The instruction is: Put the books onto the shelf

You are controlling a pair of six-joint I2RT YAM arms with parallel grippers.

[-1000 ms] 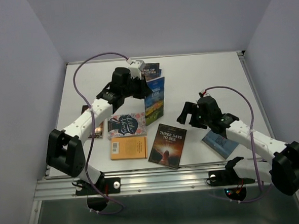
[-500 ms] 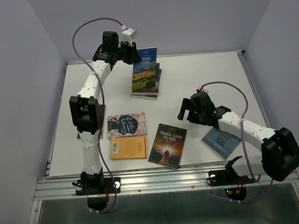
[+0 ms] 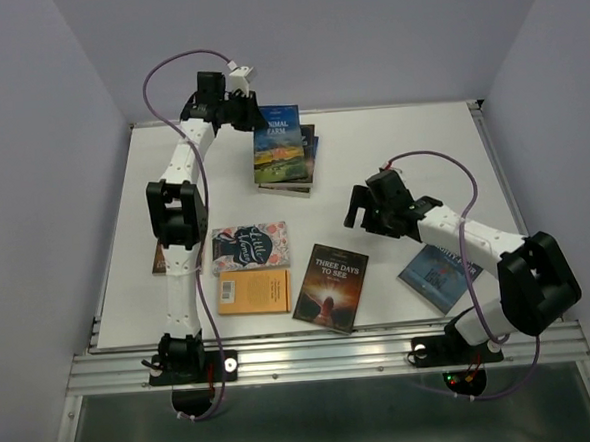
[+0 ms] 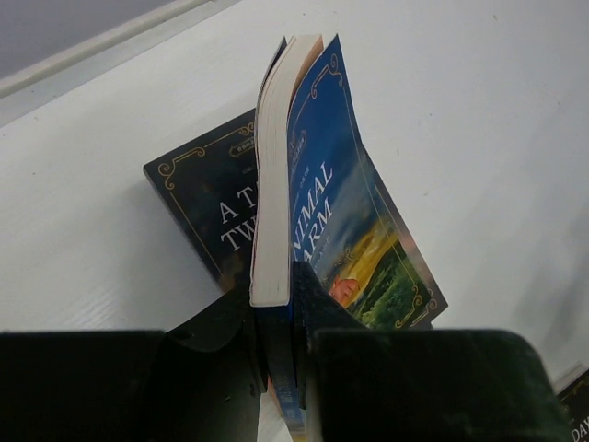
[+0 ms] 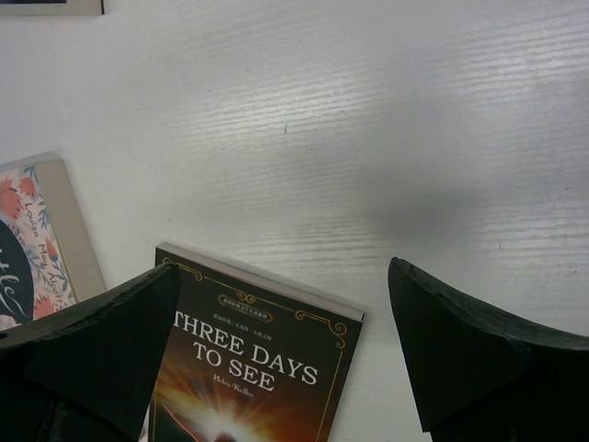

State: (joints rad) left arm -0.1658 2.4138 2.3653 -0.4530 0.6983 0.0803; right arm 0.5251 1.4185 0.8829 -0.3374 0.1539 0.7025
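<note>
At far side of table (image 3: 421,143), L gripper (image 4: 281,299) pinches the Animal Farm book (image 3: 276,144) upright over a dark book (image 4: 207,207). R gripper (image 3: 359,209) hangs spread wide nr the Three Days to See book (image 3: 330,287)

On the white tabletop (image 3: 401,144), a blue landscape-cover paperback (image 3: 276,142) stands upright toward twelve o'clock, over a dark gilt-lettered paperback (image 4: 207,198) lying flat. A floral pink-and-teal paperback (image 3: 249,246) lies at eight o'clock, with a plain orange paperback (image 3: 253,292) just beside it at its six o'clock. A dark sunburst-cover paperback (image 3: 330,287) lies at six o'clock, a pale blue paperback (image 3: 434,278) at four o'clock, and a brown paperback (image 3: 159,259) at the nine o'clock edge.
</note>
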